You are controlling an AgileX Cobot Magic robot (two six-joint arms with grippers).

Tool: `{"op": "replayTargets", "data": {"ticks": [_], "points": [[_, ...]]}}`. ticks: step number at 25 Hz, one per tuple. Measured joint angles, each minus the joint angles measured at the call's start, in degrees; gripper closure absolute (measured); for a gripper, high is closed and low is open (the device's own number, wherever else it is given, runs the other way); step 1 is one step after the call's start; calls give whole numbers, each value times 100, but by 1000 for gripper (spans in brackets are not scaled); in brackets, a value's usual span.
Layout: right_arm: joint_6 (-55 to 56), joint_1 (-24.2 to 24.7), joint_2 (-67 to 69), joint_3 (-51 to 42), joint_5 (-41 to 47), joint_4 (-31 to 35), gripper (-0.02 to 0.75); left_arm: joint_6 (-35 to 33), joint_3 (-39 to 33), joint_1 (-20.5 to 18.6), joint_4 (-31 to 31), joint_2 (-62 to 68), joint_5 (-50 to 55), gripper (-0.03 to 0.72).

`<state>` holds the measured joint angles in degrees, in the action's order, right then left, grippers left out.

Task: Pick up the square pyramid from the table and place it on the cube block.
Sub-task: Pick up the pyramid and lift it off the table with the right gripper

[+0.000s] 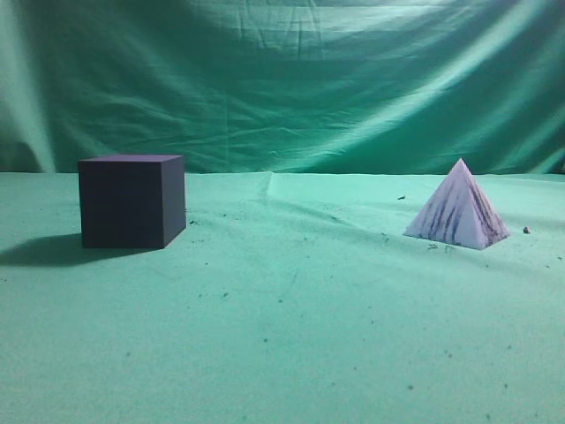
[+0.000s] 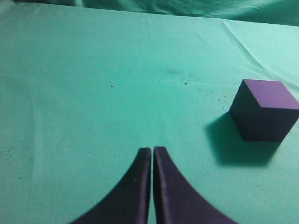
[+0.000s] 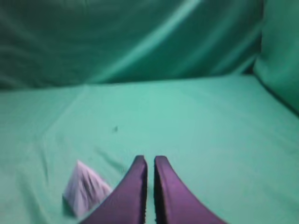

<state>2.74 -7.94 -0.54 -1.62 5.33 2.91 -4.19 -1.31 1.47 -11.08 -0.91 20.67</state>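
Note:
The square pyramid, white with dark purple streaks, stands on the green table at the right. It also shows in the right wrist view, low at the left, beside my right gripper, which is shut and empty above the cloth. The cube block, very dark purple, stands on the table at the left. In the left wrist view the cube block is to the right of and beyond my left gripper, which is shut and empty. Neither gripper shows in the exterior view.
A wrinkled green cloth backdrop hangs behind the table. A small dark crumb lies just right of the pyramid. Small dark specks dot the cloth.

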Motion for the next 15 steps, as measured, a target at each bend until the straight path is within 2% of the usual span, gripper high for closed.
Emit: {"op": "replayTargets", "data": {"ticks": [3, 5, 9, 15], "points": [[117, 0, 0, 0, -965, 228, 687, 0, 0, 0, 0, 0, -10, 688], [305, 0, 0, 16, -920, 336, 687, 0, 0, 0, 0, 0, -10, 688], [662, 0, 396, 693, 354, 473, 687, 0, 0, 0, 0, 0, -10, 688], [383, 0, 2248, 2123, 2191, 495, 687, 0, 0, 0, 0, 0, -10, 688]]}}
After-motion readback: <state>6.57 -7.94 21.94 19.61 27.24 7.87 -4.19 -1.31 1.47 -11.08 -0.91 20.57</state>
